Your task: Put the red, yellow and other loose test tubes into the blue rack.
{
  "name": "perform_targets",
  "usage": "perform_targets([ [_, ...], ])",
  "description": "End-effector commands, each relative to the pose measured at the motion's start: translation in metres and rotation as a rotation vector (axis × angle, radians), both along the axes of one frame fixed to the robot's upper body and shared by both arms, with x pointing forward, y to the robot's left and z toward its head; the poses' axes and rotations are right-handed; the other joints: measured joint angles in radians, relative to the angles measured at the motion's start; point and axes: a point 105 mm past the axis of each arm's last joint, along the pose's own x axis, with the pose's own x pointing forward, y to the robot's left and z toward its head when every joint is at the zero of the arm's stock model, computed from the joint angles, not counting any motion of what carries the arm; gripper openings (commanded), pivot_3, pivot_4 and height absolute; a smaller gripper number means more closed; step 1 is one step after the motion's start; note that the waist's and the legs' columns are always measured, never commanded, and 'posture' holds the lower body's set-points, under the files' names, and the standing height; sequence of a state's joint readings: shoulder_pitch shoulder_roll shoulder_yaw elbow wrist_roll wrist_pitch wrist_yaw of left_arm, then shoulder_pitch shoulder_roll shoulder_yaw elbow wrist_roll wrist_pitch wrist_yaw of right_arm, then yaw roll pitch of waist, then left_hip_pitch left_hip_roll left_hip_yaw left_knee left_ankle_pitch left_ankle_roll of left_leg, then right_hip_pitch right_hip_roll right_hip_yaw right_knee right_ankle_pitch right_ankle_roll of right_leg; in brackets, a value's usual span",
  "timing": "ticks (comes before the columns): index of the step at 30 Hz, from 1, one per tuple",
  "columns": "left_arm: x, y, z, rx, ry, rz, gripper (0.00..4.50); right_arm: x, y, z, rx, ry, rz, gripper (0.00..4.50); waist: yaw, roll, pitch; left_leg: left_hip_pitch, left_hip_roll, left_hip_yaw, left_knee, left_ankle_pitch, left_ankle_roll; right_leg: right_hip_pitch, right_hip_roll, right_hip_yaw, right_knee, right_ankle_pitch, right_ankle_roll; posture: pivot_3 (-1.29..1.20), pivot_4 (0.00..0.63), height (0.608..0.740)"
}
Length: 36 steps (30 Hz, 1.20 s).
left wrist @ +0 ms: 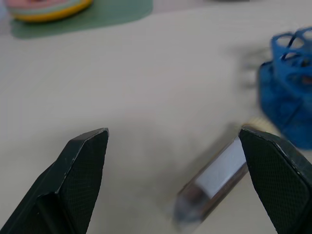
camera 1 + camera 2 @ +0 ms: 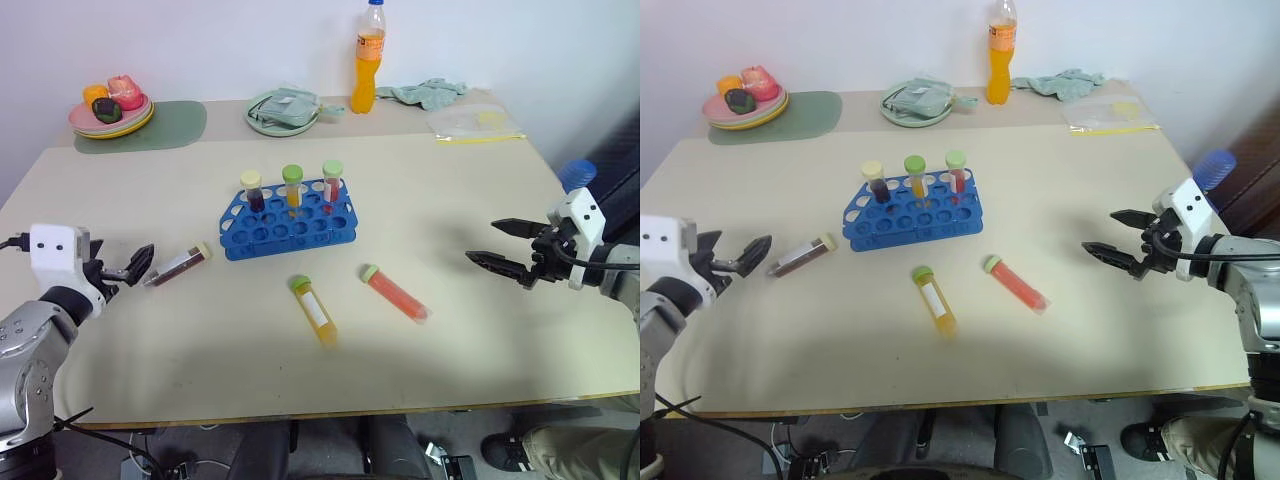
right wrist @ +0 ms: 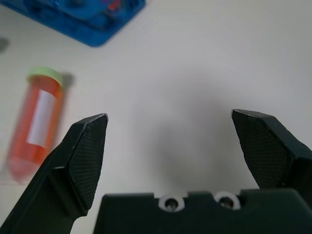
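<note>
The counter [image 2: 450, 190] is pale beige. The rack [image 2: 288, 222] is bright blue and holds three tubes with pale yellow and green caps. One loose tube [image 2: 314, 310] is yellow with a green cap and white label; another [image 2: 396, 293] is orange-red, green-capped; a third [image 2: 178, 266] is dark brown. The bottle [image 2: 368, 58] holds orange liquid. Both grippers' jaws are black.

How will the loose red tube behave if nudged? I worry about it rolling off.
The red tube lies on its side on the flat table, so it would probably roll. Its smooth round wall may slip in a grip.
</note>
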<state>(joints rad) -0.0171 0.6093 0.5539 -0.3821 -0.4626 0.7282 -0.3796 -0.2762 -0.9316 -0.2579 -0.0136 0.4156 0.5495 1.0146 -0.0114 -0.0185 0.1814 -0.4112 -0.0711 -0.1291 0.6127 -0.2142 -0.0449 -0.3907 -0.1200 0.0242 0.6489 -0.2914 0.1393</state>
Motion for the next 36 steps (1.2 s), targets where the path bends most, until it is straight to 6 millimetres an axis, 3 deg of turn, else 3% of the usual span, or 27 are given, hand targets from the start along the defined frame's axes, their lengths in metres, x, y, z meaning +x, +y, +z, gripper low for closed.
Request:
perform_targets([
  [1,0.005,-0.026,0.018,0.021,-0.069,-0.117,4.37,-0.003,0.015,0.024,-0.043,-0.027,0.022,4.5,0.0,0.0,0.0,0.0,0.0,0.0,0.0,0.0,0.0,0.0,0.0,0.0,0.0,0.0,0.0,0.0,0.15,0.74],
  [6,0.004,-0.074,0.017,0.03,-0.058,-0.373,4.37,-0.021,0.058,0.025,-0.104,0.131,0.177,4.5,-0.001,0.001,0.0,-0.001,0.0,-0.001,0.0,0.0,0.0,-0.001,0.0,0.0,0.0,0.0,0.0,0.0,0.15,0.74],
  [10,-0.005,-0.112,0.004,0.116,-0.007,-0.579,4.37,-0.019,0.069,0.022,-0.127,0.296,0.127,4.5,0.0,0.001,0.0,-0.001,0.0,0.0,0.0,0.0,0.0,-0.001,0.0,0.0,-0.001,0.0,0.0,0.0,0.15,0.74],
  [17,-0.03,-0.168,-0.011,0.075,0.03,-0.879,4.37,-0.008,0.101,0.006,-0.135,0.517,0.014,4.5,0.0,0.001,0.001,-0.006,0.0,-0.001,0.0,0.0,0.0,-0.005,0.0,0.0,-0.001,0.0,-0.001,0.0,0.15,0.74],
  [20,-0.034,-0.177,-0.019,0.081,0.048,-0.93,4.37,-0.002,0.112,-0.003,-0.115,0.587,0.007,4.5,0.001,0.001,0.001,-0.008,0.0,-0.001,0.001,0.0,0.0,-0.007,0.0,0.0,-0.001,0.0,-0.001,0.0,0.15,0.74],
  [24,-0.03,-0.171,-0.031,0.127,0.072,-0.919,4.37,0.001,0.13,-0.01,-0.115,0.636,0.046,4.5,0.0,0.001,0.001,-0.01,-0.001,-0.002,0.001,0.0,0.0,-0.009,0.0,0.0,-0.001,0.0,0.0,0.0,0.15,0.74],
  [36,-0.04,-0.173,-0.044,0.11,0.098,-0.971,4.37,0.01,0.147,-0.025,-0.14,0.747,0.024,4.5,-0.004,0.001,0.001,-0.011,0.0,-0.002,0.001,0.0,0.0,-0.01,0.0,-0.001,0.0,0.0,0.0,0.0,0.15,0.74],
])
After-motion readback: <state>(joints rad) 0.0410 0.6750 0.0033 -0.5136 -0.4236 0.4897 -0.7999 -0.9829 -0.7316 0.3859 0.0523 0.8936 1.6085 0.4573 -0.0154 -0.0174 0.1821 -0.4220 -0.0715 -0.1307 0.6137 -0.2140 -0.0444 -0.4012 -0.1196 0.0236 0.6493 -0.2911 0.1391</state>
